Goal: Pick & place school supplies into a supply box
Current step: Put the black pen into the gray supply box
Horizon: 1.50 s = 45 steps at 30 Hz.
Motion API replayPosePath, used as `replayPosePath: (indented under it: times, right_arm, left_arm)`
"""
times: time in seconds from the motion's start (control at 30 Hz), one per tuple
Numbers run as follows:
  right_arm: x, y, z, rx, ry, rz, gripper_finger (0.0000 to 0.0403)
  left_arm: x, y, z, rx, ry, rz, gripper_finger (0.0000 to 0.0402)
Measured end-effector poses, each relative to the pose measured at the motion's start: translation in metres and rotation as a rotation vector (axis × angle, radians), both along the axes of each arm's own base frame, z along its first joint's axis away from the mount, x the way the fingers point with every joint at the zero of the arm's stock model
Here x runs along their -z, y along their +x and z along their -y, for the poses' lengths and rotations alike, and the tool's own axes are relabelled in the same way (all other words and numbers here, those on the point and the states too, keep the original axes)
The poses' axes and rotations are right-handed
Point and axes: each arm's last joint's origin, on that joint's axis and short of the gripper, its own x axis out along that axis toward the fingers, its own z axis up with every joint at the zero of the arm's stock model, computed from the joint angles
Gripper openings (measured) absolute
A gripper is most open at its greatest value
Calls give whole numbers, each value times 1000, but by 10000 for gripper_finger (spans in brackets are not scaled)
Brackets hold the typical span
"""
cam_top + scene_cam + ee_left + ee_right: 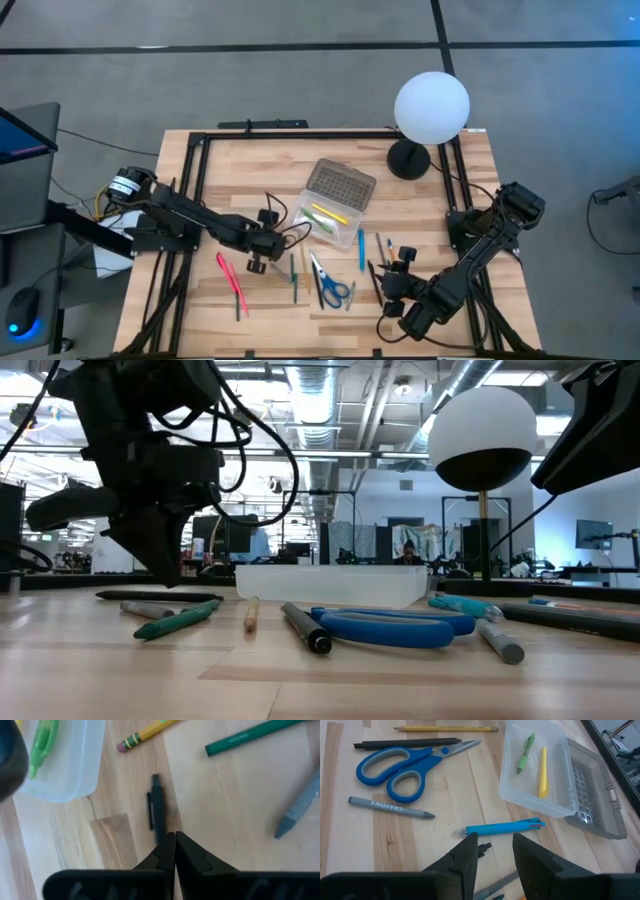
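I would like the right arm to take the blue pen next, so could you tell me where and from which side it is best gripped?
Grip the blue pen at mid-barrel, coming straight down from above. It lies flat on the table, alone, beside the box wall, so the barrel's long sides are free. The right gripper is open just short of it; its fingers should straddle the barrel across its width, clear of the box.

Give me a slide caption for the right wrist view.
Open right gripper above blue pen, beside supply box.
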Motion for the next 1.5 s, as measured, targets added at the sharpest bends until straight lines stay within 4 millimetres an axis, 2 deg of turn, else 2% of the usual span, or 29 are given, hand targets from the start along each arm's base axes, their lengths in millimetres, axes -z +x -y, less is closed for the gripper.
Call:
replayPosePath:
  times: [0.17, 0.3, 0.5, 0.87, 1.03, 1.17, 1.3, 1.5]
  right_arm:
    - [0, 0, 0, 0, 0, 0, 116]
    - [0, 0, 0, 0, 1, 0, 116]
    - [0, 0, 0, 0, 3, 2, 116]
    - [0, 0, -1, -3, 8, 4, 116]
    - [0, 0, -1, -3, 7, 5, 116]
    - [0, 0, -1, -3, 7, 5, 116]
    - [0, 0, -1, -3, 7, 5, 116]
    - [0, 1, 0, 4, 8, 6, 116]
  left_arm:
    - [-6, 4, 2, 20, -10, 16, 2]
    - [-5, 1, -1, 8, 46, -6, 1]
    - [-4, -4, -6, -44, 96, -49, 28]
    - [20, -11, -32, -76, -78, -21, 96]
    - [20, -19, -42, -83, -151, 26, 110]
    - [22, -32, -53, -102, -255, 96, 107]
    - [33, -50, -64, -160, -369, 141, 88]
    - [47, -63, -66, -171, -386, 189, 48]
